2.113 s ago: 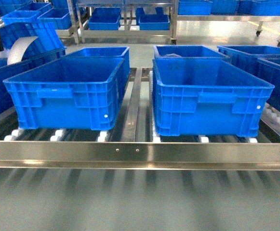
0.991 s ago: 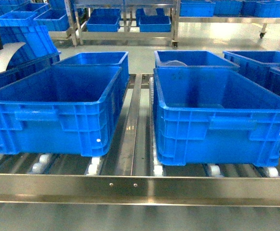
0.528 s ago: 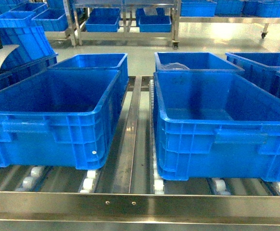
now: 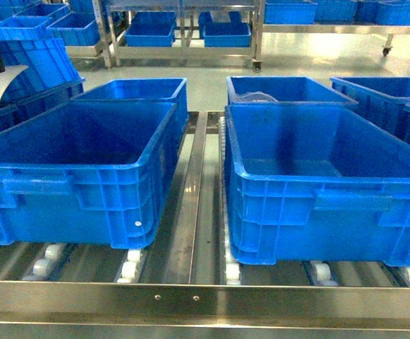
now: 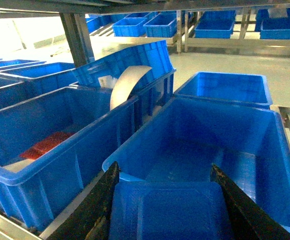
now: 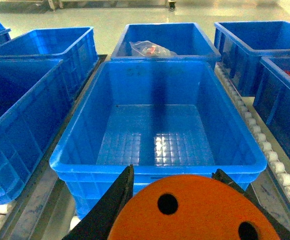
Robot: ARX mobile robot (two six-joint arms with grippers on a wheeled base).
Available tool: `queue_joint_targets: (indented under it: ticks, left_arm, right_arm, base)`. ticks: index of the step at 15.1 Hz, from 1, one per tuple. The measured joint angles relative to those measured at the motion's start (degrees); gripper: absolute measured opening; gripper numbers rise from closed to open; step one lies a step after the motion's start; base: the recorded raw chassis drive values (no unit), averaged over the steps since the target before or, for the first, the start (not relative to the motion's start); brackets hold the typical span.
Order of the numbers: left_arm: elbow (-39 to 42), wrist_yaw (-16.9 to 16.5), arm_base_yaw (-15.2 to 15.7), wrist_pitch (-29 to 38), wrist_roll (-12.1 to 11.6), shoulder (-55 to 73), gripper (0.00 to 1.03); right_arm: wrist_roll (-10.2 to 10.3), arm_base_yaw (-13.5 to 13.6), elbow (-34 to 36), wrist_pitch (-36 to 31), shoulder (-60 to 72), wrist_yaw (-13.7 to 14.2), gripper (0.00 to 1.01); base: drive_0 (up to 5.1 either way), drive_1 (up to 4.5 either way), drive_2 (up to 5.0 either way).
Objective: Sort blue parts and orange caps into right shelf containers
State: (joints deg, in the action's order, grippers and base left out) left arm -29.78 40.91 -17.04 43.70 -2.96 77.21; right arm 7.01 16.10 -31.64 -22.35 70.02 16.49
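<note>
An orange cap [image 6: 199,210] with dark holes in its flat face fills the bottom of the right wrist view; my right gripper [image 6: 173,171] is shut on it, just before the near rim of an empty blue container [image 6: 154,82]. My left gripper [image 5: 165,172] is shut on a blue part [image 5: 169,210], a flat rectangular tray-like piece, over the near end of another empty container [image 5: 244,150]. The head view shows both front containers, one on the left [image 4: 70,191] and one on the right [image 4: 310,212], on the steel right shelf [image 4: 205,300]. Neither gripper appears in that view.
Behind the right container is a crate with a clear bag [image 6: 149,48]. A crate to the left holds red pieces [image 5: 47,144]; a tilted crate [image 5: 135,57] and a white curved strip [image 5: 127,82] stand behind it. White rollers [image 6: 257,135] run along the right.
Over two seconds the head view closed in on the shelf and the containers grew larger. In the last half second nothing visibly moved.
</note>
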Motion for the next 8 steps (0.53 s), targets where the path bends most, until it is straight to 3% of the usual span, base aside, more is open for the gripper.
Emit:
queue_joint_targets:
  ticks: [5, 8]
  left_arm:
    - [0.00, 0.00, 0.00, 0.00, 0.00, 0.00, 0.41]
    - [0.00, -0.20, -0.04, -0.02, -0.02, 0.00, 0.41]
  right_arm:
    - [0.00, 0.00, 0.00, 0.00, 0.00, 0.00, 0.42]
    - [0.00, 0.02, 0.00, 0.04, 0.00, 0.17, 0.42]
  base:
    - [0.1, 4.05, -3.9]
    - [-4.5, 2.32, 2.3]
